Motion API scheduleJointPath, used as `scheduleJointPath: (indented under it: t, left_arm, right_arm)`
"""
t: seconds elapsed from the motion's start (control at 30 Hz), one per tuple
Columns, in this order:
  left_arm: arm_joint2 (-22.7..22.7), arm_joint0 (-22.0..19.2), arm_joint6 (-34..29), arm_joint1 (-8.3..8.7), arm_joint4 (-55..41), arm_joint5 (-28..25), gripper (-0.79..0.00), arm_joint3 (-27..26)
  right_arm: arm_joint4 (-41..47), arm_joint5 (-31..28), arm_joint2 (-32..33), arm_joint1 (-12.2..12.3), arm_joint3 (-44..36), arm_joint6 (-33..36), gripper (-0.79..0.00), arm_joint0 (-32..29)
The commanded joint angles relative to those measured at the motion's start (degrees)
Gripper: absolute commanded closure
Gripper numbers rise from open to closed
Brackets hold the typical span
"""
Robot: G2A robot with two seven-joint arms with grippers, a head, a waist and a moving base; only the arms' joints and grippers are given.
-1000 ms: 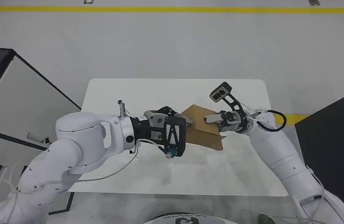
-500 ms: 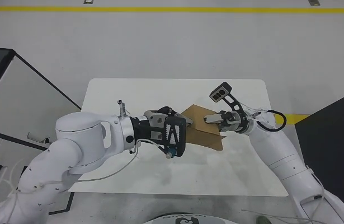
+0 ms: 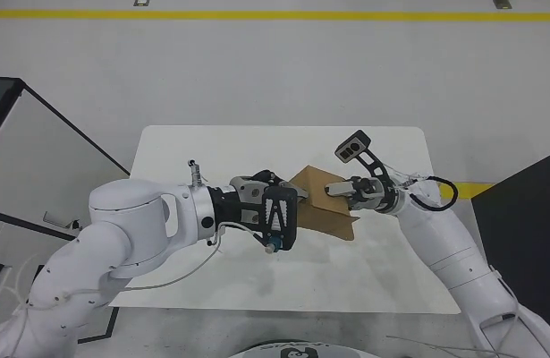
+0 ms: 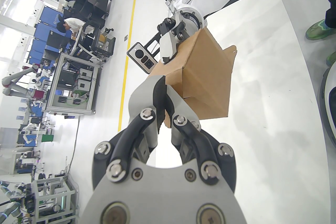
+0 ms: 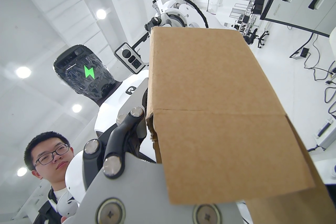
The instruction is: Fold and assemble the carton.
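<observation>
Carton (image 3: 325, 213), judged light and crease-prone, hangs over the table (image 3: 257, 152), left gripper (image 4: 164, 93) pinched on one flap edge, right gripper (image 3: 335, 191) seemingly clamped on the far wall; best gripped at edges near fold lines.

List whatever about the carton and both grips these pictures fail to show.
1. Right wrist view: the carton covers the right gripper's fingers, hiding where they pinch.
2. Top view: the left gripper covers the carton edge it holds.
3. Left wrist view: the carton's own walls hide its inside and any flaps there.
4. Top view: from straight above, whether the carton touches the table is unclear.
</observation>
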Motion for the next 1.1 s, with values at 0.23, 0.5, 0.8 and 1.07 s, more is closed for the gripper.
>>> scheduleJointPath:
  t: [0.23,0.5,0.8,1.07]
  left_arm:
    - [0.0,0.0,0.0,0.0,0.0,0.0,0.0,0.0]
    - [0.0,0.0,0.0,0.0,0.0,0.0,0.0,0.0]
    - [0.0,0.0,0.0,0.0,0.0,0.0,0.0,0.0]
    - [0.0,0.0,0.0,0.0,0.0,0.0,0.0,0.0]
  right_arm:
    - [-0.09,-0.65,2.51,0.66,-0.71,1.43,0.0,-1.57]
    - [-0.42,-2.13,1.32,1.61,-1.6,1.43,0.0,-1.18]
    - [2.6,-4.76,-1.23,3.31,-2.77,1.43,0.0,-0.08]
    - [5.78,-5.66,-3.32,5.06,-2.06,1.43,0.0,1.2]
